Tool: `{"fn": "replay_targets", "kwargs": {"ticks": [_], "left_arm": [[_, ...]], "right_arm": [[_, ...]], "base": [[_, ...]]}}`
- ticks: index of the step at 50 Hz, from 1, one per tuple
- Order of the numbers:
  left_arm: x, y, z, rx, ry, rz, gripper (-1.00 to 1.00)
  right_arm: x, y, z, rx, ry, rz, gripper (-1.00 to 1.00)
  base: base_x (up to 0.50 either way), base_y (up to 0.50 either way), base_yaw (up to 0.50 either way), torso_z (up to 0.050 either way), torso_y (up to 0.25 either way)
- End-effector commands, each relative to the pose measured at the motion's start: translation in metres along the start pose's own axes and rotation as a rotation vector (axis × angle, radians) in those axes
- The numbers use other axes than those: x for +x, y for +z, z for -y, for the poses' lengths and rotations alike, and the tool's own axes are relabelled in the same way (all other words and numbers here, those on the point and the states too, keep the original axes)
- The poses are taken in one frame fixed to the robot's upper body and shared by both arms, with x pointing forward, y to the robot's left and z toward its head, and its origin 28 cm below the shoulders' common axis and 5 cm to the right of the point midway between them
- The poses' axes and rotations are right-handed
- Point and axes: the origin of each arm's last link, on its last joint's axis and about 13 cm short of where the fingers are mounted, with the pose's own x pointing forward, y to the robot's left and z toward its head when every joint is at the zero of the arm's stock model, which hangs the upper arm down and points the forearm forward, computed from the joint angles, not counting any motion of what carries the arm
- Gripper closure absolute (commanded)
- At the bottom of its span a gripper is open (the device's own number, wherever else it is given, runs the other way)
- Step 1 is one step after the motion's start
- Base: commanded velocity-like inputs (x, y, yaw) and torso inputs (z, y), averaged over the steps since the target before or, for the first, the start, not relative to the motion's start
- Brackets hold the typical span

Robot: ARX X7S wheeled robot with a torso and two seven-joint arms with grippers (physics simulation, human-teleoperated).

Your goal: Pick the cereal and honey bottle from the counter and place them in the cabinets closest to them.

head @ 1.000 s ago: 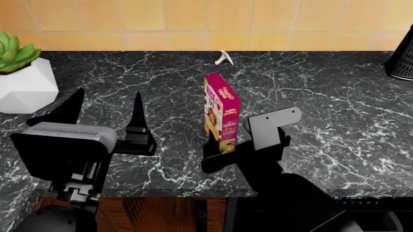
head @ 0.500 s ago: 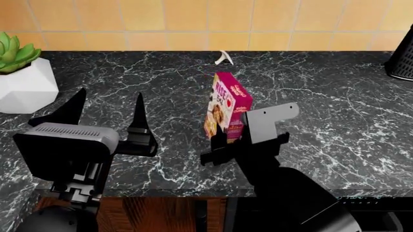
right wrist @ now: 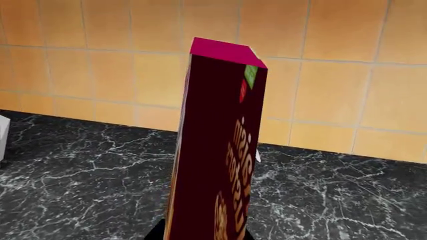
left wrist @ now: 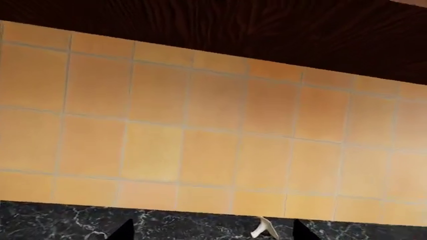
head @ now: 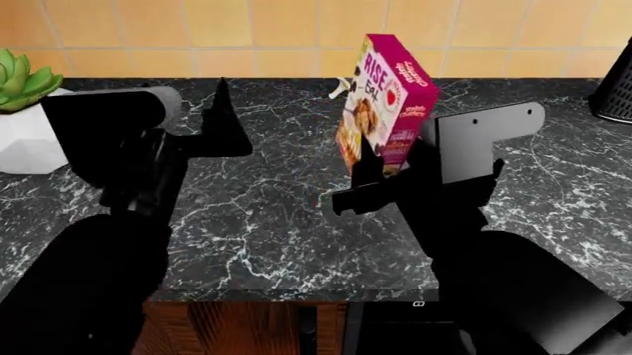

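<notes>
The cereal [head: 388, 96], a magenta-pink box with a white front, hangs tilted above the black counter [head: 266, 214]. My right gripper [head: 390, 166] is shut on its lower part. In the right wrist view the cereal [right wrist: 217, 150] rises from the gripper [right wrist: 203, 235], its dark narrow side facing the camera. My left gripper [head: 197, 126] is raised over the counter's left part, open and empty. In the left wrist view its fingertips [left wrist: 123, 231] stand wide apart and face the tiled wall. The honey bottle is out of view.
A succulent in a white faceted pot [head: 29, 126] stands at the far left. A small white object [head: 341, 89] lies by the wall and also shows in the left wrist view [left wrist: 263, 227]. A black perforated grater [head: 614, 89] is at the right edge. Dark wood [left wrist: 267, 30] sits above the tiles.
My right gripper has lifted the cereal off the counter and carried it up and slightly right. My left arm has risen well above the counter, still open.
</notes>
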Motion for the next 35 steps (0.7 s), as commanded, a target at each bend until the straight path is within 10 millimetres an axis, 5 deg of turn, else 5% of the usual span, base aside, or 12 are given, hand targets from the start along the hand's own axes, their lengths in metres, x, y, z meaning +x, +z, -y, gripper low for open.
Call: {"fn": "replay_targets", "kwargs": {"ticks": [1,6,8,10,21,35], "left_arm": [[0.098,0.009,0.009,-0.048,0.066,-0.07,-1.0],[0.157,-0.018,0.002,-0.071,0.108,-0.169,-1.0],[0.179,0.001,0.007,-0.085,0.073,-0.113,-1.0],[0.172,-0.029,0.0,-0.072,0.133,-0.303,-1.0],[0.157,-0.054,-0.003,-0.025,0.09,-0.511,-1.0],[0.152,-0.068,-0.006,-0.075,0.025,-0.484,-1.0]], "right_arm": [[-0.021,0.03,0.012,-0.051,-0.024,0.071,1.0],[-0.033,0.041,0.018,-0.06,0.002,0.099,1.0],[-0.037,0.047,0.02,-0.071,0.018,0.112,1.0],[-0.04,0.055,0.023,-0.068,0.031,0.119,1.0],[-0.028,0.08,0.039,-0.095,0.015,0.143,1.0],[-0.017,0.079,0.042,-0.138,0.04,0.1,1.0]], "base": [[0.0,0.0,0.0,0.0,0.0],[0.0,0.0,0.0,0.0,0.0],[0.0,0.0,0.0,0.0,0.0],[0.0,0.0,0.0,0.0,0.0],[0.0,0.0,0.0,0.0,0.0],[0.3,0.0,0.0,0.0,0.0]]}}
